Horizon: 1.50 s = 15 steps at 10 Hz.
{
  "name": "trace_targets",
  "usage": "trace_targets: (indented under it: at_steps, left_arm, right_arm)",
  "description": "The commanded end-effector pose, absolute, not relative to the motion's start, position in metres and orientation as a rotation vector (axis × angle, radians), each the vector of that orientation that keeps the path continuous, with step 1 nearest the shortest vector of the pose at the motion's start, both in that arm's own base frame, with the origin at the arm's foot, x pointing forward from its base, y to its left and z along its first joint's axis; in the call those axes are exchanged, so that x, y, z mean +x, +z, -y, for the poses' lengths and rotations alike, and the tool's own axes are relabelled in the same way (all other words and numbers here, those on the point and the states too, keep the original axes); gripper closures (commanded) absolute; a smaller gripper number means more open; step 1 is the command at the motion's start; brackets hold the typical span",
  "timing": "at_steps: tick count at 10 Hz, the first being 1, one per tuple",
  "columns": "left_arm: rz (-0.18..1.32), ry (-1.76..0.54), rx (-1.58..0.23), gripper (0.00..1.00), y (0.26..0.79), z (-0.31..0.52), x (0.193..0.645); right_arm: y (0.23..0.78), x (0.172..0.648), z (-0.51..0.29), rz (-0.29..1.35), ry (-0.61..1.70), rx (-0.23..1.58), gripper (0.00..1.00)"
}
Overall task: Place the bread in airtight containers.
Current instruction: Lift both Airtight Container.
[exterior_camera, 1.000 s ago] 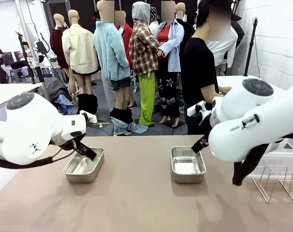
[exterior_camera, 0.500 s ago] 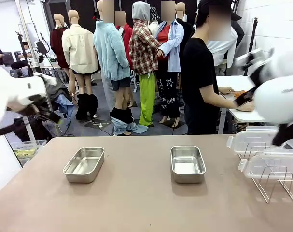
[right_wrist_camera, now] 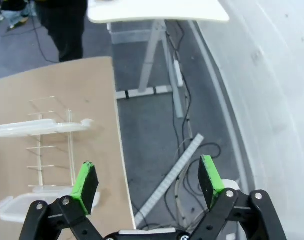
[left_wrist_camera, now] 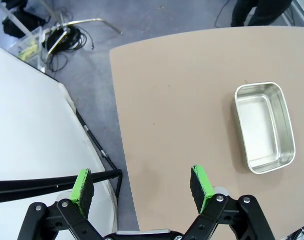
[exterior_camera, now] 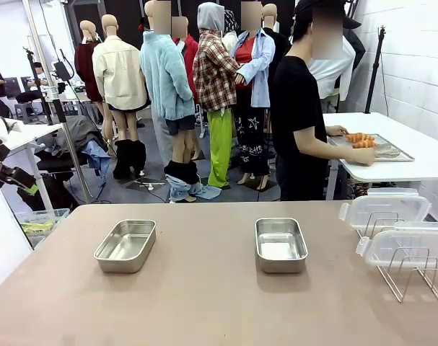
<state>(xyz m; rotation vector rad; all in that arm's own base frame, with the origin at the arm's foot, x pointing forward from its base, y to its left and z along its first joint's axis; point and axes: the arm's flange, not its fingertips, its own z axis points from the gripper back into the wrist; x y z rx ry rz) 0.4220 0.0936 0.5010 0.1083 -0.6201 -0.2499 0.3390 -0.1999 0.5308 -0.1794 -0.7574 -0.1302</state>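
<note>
Front view: the left container [exterior_camera: 125, 245] and right container [exterior_camera: 280, 244] sit empty on the brown table [exterior_camera: 204, 303]; the bread [exterior_camera: 359, 140] lies on a tray [exterior_camera: 392, 152] at 1 o'clock, by the person's hand [exterior_camera: 364, 154]; clear lids [exterior_camera: 384, 209] rest on a wire rack [exterior_camera: 413, 277] at 3 o'clock.

Left wrist view: the left gripper [left_wrist_camera: 141, 182] hangs released above the table's edge; the left container lies at 2 o'clock.

Right wrist view: the right gripper [right_wrist_camera: 147, 180] is released over the floor [right_wrist_camera: 157, 115]; the lids lie at 9 o'clock.

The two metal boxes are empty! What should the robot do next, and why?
Probably wait, with the left gripper and right gripper open. The bread lies on a tray at the far table, by the person's hand, likely out of reach. The left container and right container sit empty, lids off.
</note>
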Motion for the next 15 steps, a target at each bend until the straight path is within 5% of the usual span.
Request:
trace_targets:
  at_steps: [1,15]
  left_arm:
    - [0.590,-0.262,0.070,0.00,0.500,-0.083,0.421]
    - [0.620,-0.250,0.108,0.00,0.501,-0.094,0.422]
  right_arm:
    - [0.541,0.345,0.177,0.772,-0.073,-0.194,0.00]
    - [0.541,0.345,0.177,0.772,-0.073,-0.194,0.00]
